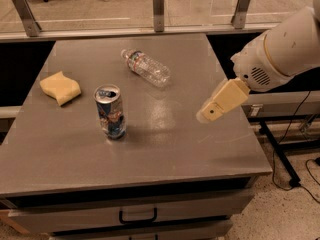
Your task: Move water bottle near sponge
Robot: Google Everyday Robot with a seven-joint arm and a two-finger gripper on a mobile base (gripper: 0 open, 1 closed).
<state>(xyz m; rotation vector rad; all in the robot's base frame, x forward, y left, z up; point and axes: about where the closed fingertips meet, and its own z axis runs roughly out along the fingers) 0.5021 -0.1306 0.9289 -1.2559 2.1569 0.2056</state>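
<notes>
Gripper: The tan gripper [212,110] hung over the right side of the table [165,149], close to the right edge. It pointed down and to the left. It held nothing.
Gripper state: I could not tell if it was spread apart or pressed together.
Arm: The big white arm [282,46] came in from the right side and reached over the table's right edge. The gripper was at its low end.
Water bottle: The clear water bottle [146,67] lay on its side at the back middle of the table. Its white cap pointed to the back left. A red and white label went around it near the cap end. It was well apart from the gripper, to the left and farther back.
Sponge: The pale yellow sponge [60,87] lay flat on the left side of the table, near the left edge. It was well apart from the water bottle.
Can: 1 blue and silver drink can [110,112] stood upright. It was near the sponge, to the right of it, and in front of the water bottle. It touched neither.
Table: The top was grey and flat. A drawer with a dark handle [137,217] sat under the front edge.
Behind the table: 3 metal posts [158,8] stood along a rail.
Floor: A black cable [292,176] lay on the speckled floor to the right.
</notes>
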